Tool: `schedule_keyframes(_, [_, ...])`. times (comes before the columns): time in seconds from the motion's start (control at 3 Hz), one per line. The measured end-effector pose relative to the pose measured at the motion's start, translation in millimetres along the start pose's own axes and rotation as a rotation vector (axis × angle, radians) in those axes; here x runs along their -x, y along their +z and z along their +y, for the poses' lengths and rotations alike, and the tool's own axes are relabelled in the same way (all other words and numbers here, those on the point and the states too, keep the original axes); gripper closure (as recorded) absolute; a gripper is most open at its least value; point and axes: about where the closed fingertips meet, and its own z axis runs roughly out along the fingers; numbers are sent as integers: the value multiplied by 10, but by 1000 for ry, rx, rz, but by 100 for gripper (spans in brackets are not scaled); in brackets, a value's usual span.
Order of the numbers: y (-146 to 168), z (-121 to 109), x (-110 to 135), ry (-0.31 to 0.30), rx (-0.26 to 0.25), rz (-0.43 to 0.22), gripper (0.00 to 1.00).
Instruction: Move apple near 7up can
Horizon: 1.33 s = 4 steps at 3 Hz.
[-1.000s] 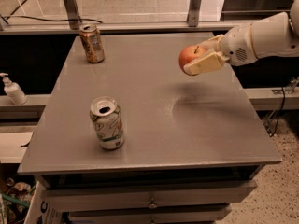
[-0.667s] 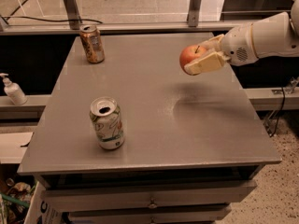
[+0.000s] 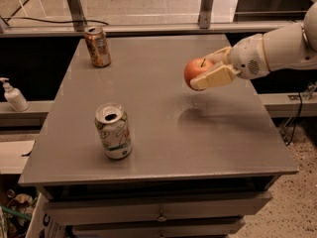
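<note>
The red-orange apple (image 3: 196, 71) with a short dark stem is held in my gripper (image 3: 207, 69), above the right middle of the grey table (image 3: 163, 133). The gripper's cream fingers (image 3: 214, 77) are shut on the apple, and the white arm reaches in from the right. The apple's shadow lies on the table below it. The white 7up can (image 3: 113, 131) with green and red markings stands upright near the table's front left, well apart from the apple to its lower left.
An orange-brown can (image 3: 97, 46) stands at the table's back left corner. A white pump bottle (image 3: 14, 96) stands on a ledge left of the table. Drawers (image 3: 158, 214) sit under the tabletop. A metal rail with posts runs behind.
My gripper with the apple has moved slightly left and a little lower over the table. The two cans have not moved.
</note>
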Motion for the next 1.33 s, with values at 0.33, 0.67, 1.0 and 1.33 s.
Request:
schedule_keyframes(0.33, [74,272,49,-11,54,-19,100])
schedule_keyframes(0.67, [171,615,178,-31,119,-54,100])
schedule_keyframes(1.0, [291,965,263,-46,186,-76,100])
schedule_keyframes(1.33, [444,1321,319,-68,254,-87,100])
